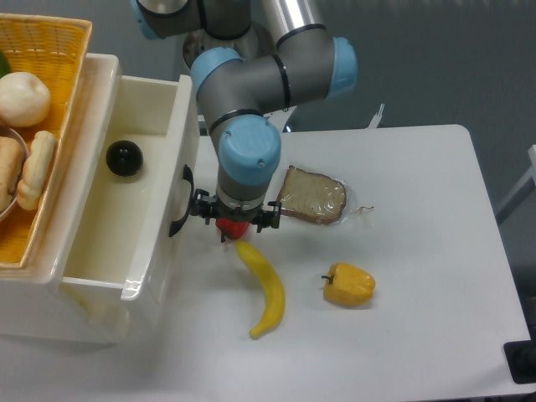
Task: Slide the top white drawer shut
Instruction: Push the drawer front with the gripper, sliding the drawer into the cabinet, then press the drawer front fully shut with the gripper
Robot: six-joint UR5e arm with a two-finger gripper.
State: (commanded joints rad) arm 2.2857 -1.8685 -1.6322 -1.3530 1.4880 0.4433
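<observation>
Top white drawer (126, 209) at the left, partly open, with its front panel facing right. Black handle (179, 211) on that front panel. Small black ball (123, 157) inside the drawer, near the back. Yellow basket (50, 92) on the far left above the drawer, holding bread rolls (25, 134).

Gripper (234, 219) pointing down at the table, just beside the drawer front and close to the handle. Below the blue wrist, the fingers are spread. Cannot tell if touching the handle. Small red thing (231, 228) right under the gripper, mostly hidden.

Yellow banana (264, 289) on the white table (419, 335), with its top end just below the red thing. Yellow pepper (349, 285) to the right of the banana, a little apart. Slice of bread (311, 194) in a clear wrap, to the right of the gripper, near the arm.
</observation>
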